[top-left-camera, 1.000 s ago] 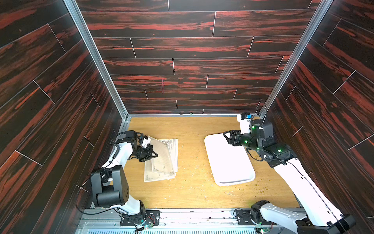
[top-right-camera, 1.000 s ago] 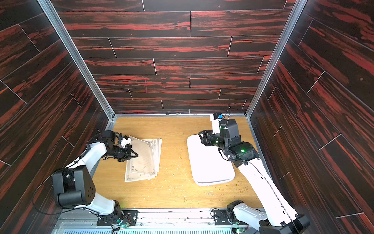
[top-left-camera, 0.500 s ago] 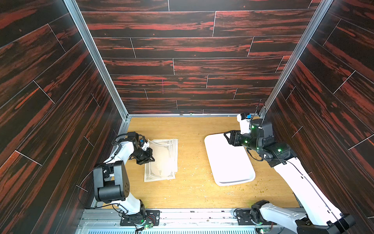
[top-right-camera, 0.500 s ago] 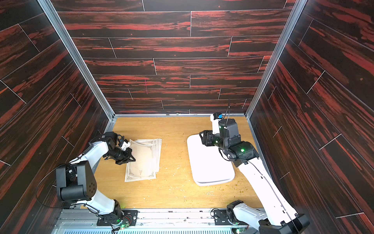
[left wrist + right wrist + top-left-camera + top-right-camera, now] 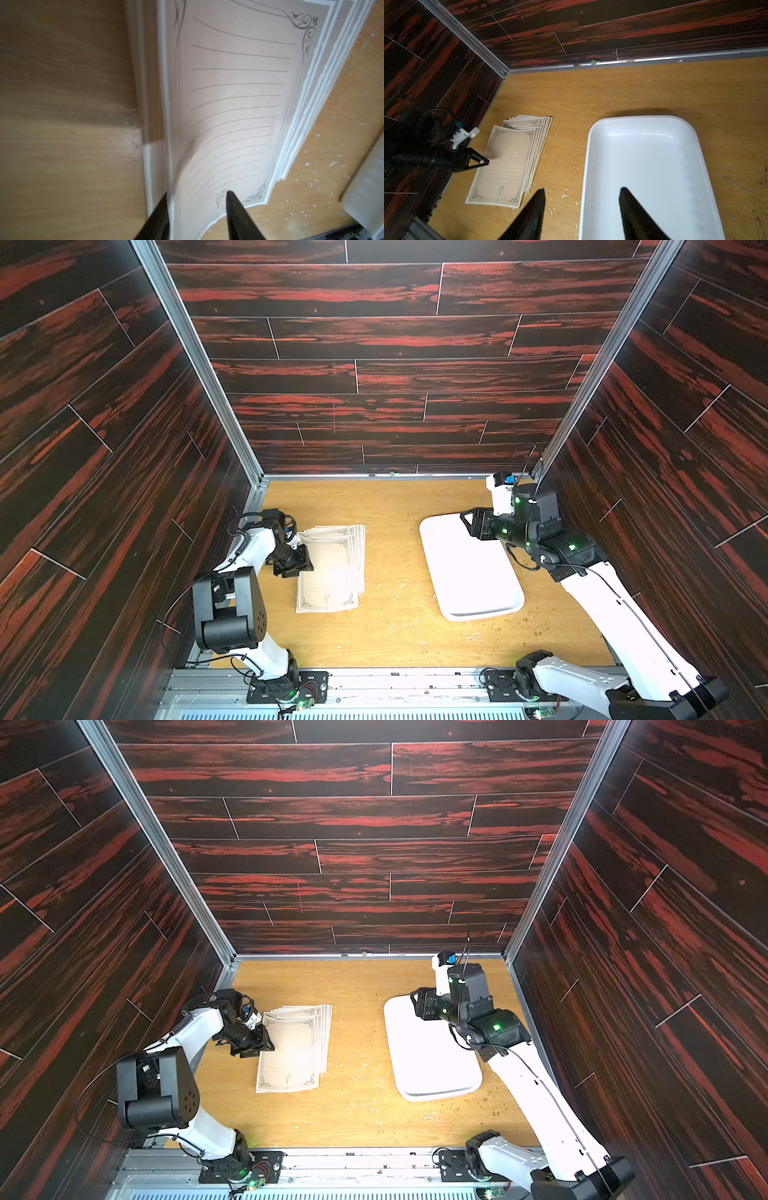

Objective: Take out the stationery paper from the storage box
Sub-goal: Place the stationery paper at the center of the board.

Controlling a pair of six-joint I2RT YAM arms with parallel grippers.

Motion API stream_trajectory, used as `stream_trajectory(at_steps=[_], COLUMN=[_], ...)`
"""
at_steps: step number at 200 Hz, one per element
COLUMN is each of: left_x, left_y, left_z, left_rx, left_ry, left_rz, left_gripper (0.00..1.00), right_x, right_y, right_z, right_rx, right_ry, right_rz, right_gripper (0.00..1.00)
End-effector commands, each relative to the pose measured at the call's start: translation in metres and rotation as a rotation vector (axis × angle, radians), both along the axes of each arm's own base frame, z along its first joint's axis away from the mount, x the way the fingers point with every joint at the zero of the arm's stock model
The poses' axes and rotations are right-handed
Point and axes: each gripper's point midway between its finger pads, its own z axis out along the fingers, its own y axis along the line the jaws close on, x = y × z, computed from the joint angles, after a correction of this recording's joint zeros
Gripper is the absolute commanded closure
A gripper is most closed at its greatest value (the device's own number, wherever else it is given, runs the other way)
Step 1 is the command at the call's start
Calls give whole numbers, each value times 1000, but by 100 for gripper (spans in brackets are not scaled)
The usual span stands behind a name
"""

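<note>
Stationery paper (image 5: 332,568) fanned on the tabletop (image 5: 395,635) by the left wall (image 5: 124,489), well apart from the storage box (image 5: 469,572). Left pincer (image 5: 197,192) spread astride the top sheet (image 5: 228,104) edge; right pincer (image 5: 582,188) spread above the box rim. Emblem lettering (image 5: 220,197) illegible.

Bright, even overhead light in both top views; walls (image 5: 104,414) bow toward the frame edges. Storage box (image 5: 469,572) nearly blown-out white, with glare streaks inside it in the right wrist view. Left wrist view soft: stationery paper (image 5: 228,104) edge motion-blurred, hard shadow across the table (image 5: 62,104).
</note>
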Motion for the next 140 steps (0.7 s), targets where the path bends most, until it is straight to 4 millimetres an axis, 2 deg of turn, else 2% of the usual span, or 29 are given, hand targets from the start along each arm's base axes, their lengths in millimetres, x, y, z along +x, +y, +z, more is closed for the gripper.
stream_trajectory(at_steps=[1,35,78,111,126,140], left_x=[-1,1,14,33,42,44], left_y=[20,37,60,79,88,92], left_z=[16,32,75,125,151,162], left_rx=[118,220,354,453,488,491], left_ry=[-31,-74,-227,-478,-648,-777], left_rz=[22,43,103,221,307,387], left_gripper=[51,50,49,50,50,48], right_x=[-3,-2,6,24,36,48], right_y=[-5,-8,-15,-31,-45,-58], right_z=[13,18,37,48,46,40], right_rx=[-5,-12,-37,-100,-147,-192], right_ry=[-24,-40,-104,-169,-208,-255], right_rz=[-8,-24,-61,-165,-248,-328], right_gripper=[40,40,40,39,38,38])
